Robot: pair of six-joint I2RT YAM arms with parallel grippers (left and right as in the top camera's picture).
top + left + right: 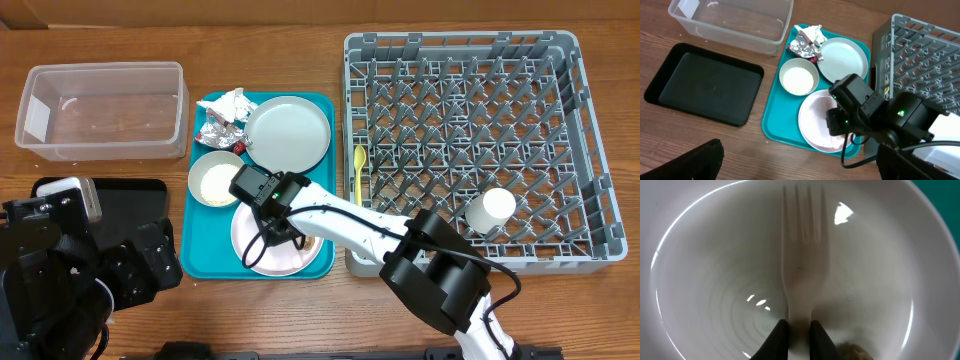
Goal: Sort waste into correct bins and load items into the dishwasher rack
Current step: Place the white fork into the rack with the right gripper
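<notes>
My right gripper (799,330) is shut on the handle of a white fork (801,255), low over the pale pinkish-white plate (250,245) on the teal tray. A small brown food scrap (855,352) lies on that plate beside the jaws. The grey plate (288,133), the small grey bowl (215,180) with white rice, the foil wrapper (220,133) and the white napkin (232,102) are on the tray too. A white cup (490,210) stands in the dishwasher rack (460,100). A pale-yellow utensil (360,170) lies at its left edge. My left gripper (800,162) is open and empty.
The clear tub (100,110) stands at the back left, with the black tray (130,195) in front of it. The teal tray (200,262) lies between them and the rack. My left arm is over the front-left corner of the table.
</notes>
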